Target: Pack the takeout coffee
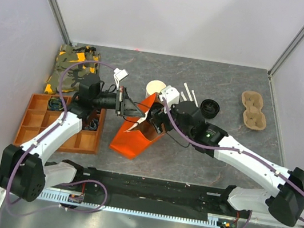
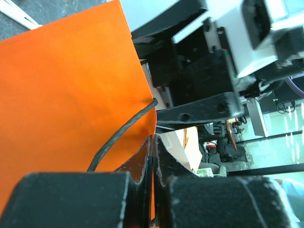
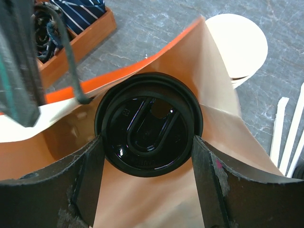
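The grey, mottled stone-look tabletop [image 1: 192, 155] carries a flat wooden tray [image 1: 35, 121] split into compartments at the left, with a folded camouflage cloth [image 1: 70, 66] behind it. At the centre is a creased orange paper bag [image 1: 131, 140], tan inside, its mouth held apart by the two arms. The left tool [image 2: 153, 156] is pinched tight on the bag's thin edge. Behind the bag stands a stack of lidless tan cups [image 1: 156, 87], with flat white sticks [image 1: 189, 92], a loose black lid [image 1: 210, 107] and a moulded pulp cup carrier [image 1: 254, 110] to the right. The right tool [image 3: 148, 142] clamps the takeout coffee [image 3: 148, 137] on both sides, in the bag's mouth; only its round, glossy black plastic lid shows.
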